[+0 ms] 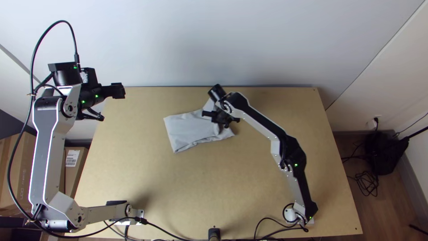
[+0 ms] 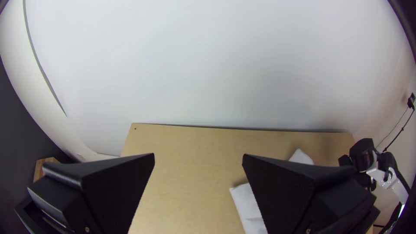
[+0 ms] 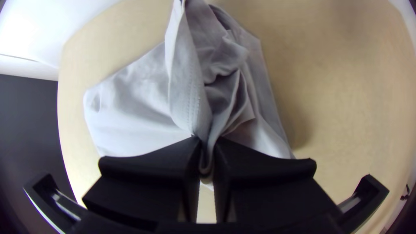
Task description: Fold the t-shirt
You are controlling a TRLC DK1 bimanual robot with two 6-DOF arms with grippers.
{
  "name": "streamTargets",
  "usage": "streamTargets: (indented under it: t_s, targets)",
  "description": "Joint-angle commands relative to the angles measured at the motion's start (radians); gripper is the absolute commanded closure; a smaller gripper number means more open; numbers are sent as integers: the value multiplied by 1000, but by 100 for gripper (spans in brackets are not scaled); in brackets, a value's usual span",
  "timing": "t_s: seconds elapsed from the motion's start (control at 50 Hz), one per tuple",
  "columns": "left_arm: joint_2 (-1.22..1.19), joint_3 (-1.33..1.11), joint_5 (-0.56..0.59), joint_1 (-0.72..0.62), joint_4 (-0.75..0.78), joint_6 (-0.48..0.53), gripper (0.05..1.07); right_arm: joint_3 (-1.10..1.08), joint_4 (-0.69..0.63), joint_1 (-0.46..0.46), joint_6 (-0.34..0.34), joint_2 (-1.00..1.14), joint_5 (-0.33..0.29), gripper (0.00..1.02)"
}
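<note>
The light grey t-shirt [image 1: 191, 128] lies folded into a compact shape near the table's middle, toward the back, its right part lifted and bunched. Over that right part stands my right gripper [image 1: 221, 119]. In the right wrist view, my right gripper [image 3: 208, 158] is shut on a pinched fold of the t-shirt [image 3: 188, 86]. My left gripper [image 1: 119, 90] is held at the table's back left corner, away from the cloth. The left wrist view shows the left gripper [image 2: 198, 162] with its fingers wide apart and nothing between them; part of the t-shirt [image 2: 248, 206] lies beyond one finger.
Bare wooden table [image 1: 187, 192] surrounds the cloth on its near side. A pale wall [image 1: 214, 44] rises behind the back edge. Cables [image 1: 276, 223] lie at the near edge by the right arm's base. Cardboard boxes [image 1: 76, 167] stand left of the table.
</note>
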Motion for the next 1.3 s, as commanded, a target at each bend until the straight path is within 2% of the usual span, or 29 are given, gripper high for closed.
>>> streamTargets:
  t_s: [0.0, 0.04, 0.1, 0.22, 0.28, 0.32, 0.42, 0.56, 0.6, 0.72, 0.78, 0.82, 0.92, 1.04, 1.14, 1.28]
  targets:
    - [9, -8, 12, -9, 17, -15, 10, -102, -17, -34, -2, -85, 15, 90]
    - [11, -8, 12, -11, 17, -15, 10, -126, -15, -45, -2, -100, 15, 90]
    - [11, -11, 12, -9, 17, -15, 10, -161, -15, -62, -2, -122, 15, 80]
    - [8, -16, 11, -7, 17, -8, 10, -203, -12, -105, -2, -155, 24, 38]
    - [8, -14, 11, -3, 17, -1, 10, -210, -3, -126, -5, -166, 68, 13]
    - [9, -13, 11, 0, 17, 5, 10, -207, 5, -137, -11, -172, 116, 7]
    - [11, -2, 11, 5, 19, 18, 10, -207, 55, -163, -54, -180, 197, 6]
    - [20, 15, 9, 5, 17, 31, 10, -178, 108, -179, -142, -177, 189, 6]
    - [25, 21, 8, 5, 17, 32, 10, -177, 137, -183, -177, -175, 146, 6]
    - [42, 44, 0, 5, 16, 32, 10, -175, 192, -220, -271, -168, -91, 5]
    - [52, 58, -3, 5, 13, 32, 10, -177, 195, -235, -357, -158, -232, 4]
    - [58, 65, -4, 5, 13, 32, 10, -175, 197, -245, -407, -151, -282, 4]
    - [75, 93, -8, 5, 0, 32, 10, -149, 210, -251, -524, -100, -301, 4]
    - [89, 121, -15, 8, -15, 31, 10, -114, 212, -263, -581, -26, -301, 4]
    - [101, 141, -24, 11, -21, 34, 10, -92, 213, -268, -607, 27, -315, 4]
    - [132, 187, -41, 11, -44, 35, 10, -40, 197, -275, -594, 118, -360, 4]
